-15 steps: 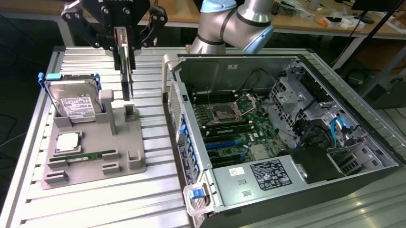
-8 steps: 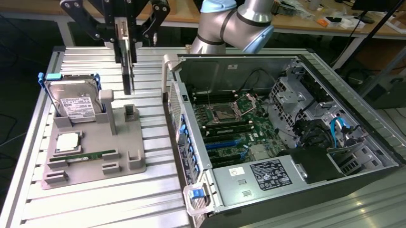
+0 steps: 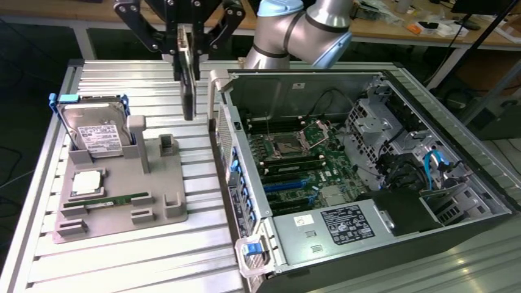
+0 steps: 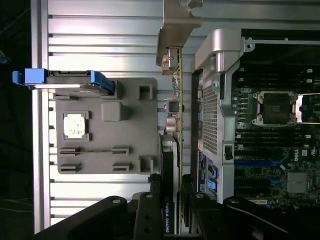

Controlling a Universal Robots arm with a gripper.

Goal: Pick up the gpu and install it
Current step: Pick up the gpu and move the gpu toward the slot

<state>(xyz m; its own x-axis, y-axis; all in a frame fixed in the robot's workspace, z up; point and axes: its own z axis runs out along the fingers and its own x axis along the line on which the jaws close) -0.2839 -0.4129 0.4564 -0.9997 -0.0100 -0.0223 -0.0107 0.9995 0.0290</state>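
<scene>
End effector (image 3: 189,52) clamped on gpu (image 3: 189,91); card hangs edge-down above tabletop (image 3: 122,256), between gray fixture (image 3: 163,207) and open computer case (image 3: 293,91).

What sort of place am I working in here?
Probably a robotics lab or PC-assembly test cell: an open computer case on a slotted aluminium table, a grey parts fixture holding a hard drive, cluttered workbenches behind.

Grey holder (image 3: 167,195) on slatted alu table (image 3: 122,262), ext. view's left. HDD (image 3: 96,131) w/ white label stands upright at holder's far end. CPU chip (image 3: 87,183) lies flat mid-holder; green RAM stick (image 3: 114,200) just beside it, prob. slotted on edge.
</scene>
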